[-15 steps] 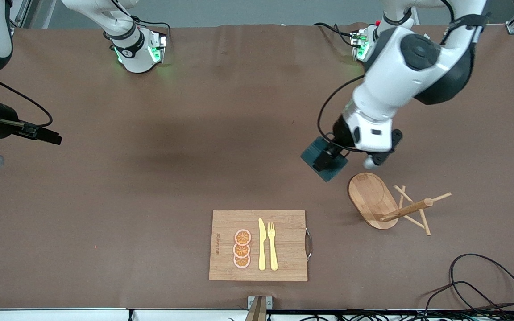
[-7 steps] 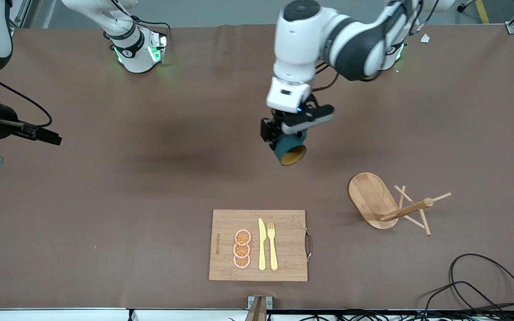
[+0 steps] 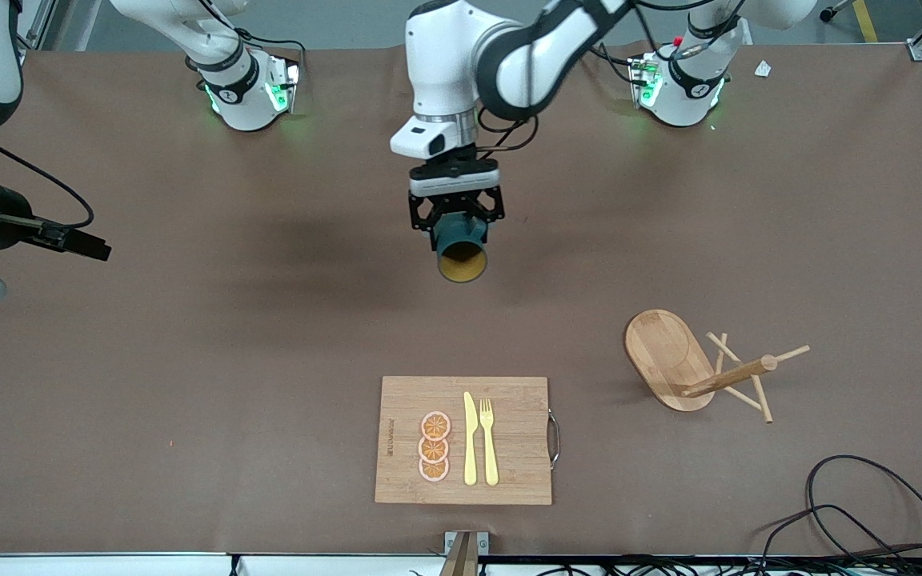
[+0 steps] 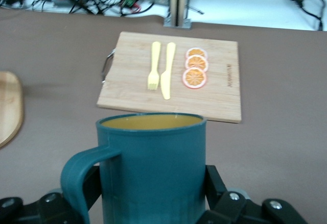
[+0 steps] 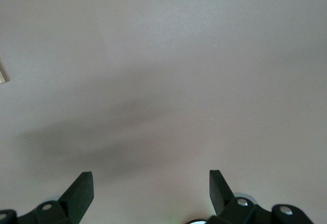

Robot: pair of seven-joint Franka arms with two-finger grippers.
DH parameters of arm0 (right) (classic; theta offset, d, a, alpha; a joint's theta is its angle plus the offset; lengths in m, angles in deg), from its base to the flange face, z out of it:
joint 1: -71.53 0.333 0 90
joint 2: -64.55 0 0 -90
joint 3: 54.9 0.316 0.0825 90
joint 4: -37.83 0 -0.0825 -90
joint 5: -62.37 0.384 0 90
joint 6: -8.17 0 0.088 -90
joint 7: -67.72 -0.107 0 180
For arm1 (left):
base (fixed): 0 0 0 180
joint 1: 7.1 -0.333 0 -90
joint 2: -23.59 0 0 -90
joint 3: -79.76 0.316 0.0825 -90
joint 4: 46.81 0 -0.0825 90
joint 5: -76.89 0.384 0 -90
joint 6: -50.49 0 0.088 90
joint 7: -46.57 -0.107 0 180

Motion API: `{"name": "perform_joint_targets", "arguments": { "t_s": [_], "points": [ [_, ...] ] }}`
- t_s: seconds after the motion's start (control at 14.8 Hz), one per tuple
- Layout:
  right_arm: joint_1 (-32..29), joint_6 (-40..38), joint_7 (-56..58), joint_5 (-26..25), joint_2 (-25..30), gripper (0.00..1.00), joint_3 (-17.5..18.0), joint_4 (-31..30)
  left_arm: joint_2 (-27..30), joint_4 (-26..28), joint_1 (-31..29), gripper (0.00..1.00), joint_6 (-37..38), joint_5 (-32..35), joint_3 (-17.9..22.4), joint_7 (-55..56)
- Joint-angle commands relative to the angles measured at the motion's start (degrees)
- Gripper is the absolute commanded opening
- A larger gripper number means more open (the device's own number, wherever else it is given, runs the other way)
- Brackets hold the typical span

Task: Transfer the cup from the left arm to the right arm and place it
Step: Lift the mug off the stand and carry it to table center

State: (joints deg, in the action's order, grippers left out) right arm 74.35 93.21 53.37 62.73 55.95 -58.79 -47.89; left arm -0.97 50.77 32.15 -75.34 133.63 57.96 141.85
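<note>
The cup (image 3: 461, 252), dark teal with a yellowish-brown inside, hangs in my left gripper (image 3: 455, 224) over the middle of the table. Its mouth is tipped toward the front camera. In the left wrist view the cup (image 4: 153, 168) fills the lower middle, with its handle (image 4: 76, 175) to one side. The left gripper (image 4: 153, 188) is shut on the cup's body, with one black finger (image 4: 213, 180) against each side. My right gripper (image 3: 97, 246) waits at the right arm's end of the table. In the right wrist view the right gripper (image 5: 150, 180) is open and empty over bare table.
A wooden cutting board (image 3: 517, 400) with a yellow knife (image 3: 470, 440), a fork (image 3: 489, 440) and orange slices (image 3: 434, 446) lies near the front edge. A wooden mug rack (image 3: 669, 352) stands upright toward the left arm's end. Black cables (image 3: 869, 512) lie at that near corner.
My left arm swung from beside the mug rack to over the table's middle, carrying the cup, and turned its mouth toward the front camera. The right arm has not moved.
</note>
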Motion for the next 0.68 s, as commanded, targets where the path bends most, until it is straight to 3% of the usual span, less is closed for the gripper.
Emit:
{"name": "perform_joint_targets", "arguments": {
  "t_s": [0.0, 0.41, 0.61],
  "points": [
    [0.3, 0.2, -1.0, 0.4, 0.9, 1.0, -0.2, -0.6, -4.6, -3.0, 2.5, 0.62, 0.1, 10.4, 0.3, 6.1],
    [0.3, 0.4, -1.0, 0.5, 0.9, 1.0, -0.1, -0.9, -12.0, -4.7, 6.3, 0.61, 0.2, 33.3, 0.3, 22.7],
    [0.3, 0.6, -1.0, 0.5, 0.9, 1.0, -0.2, -1.0, -15.1, -4.2, 9.0, 0.61, 4.2, 40.7, 0.5, 29.3]
  ]
}}
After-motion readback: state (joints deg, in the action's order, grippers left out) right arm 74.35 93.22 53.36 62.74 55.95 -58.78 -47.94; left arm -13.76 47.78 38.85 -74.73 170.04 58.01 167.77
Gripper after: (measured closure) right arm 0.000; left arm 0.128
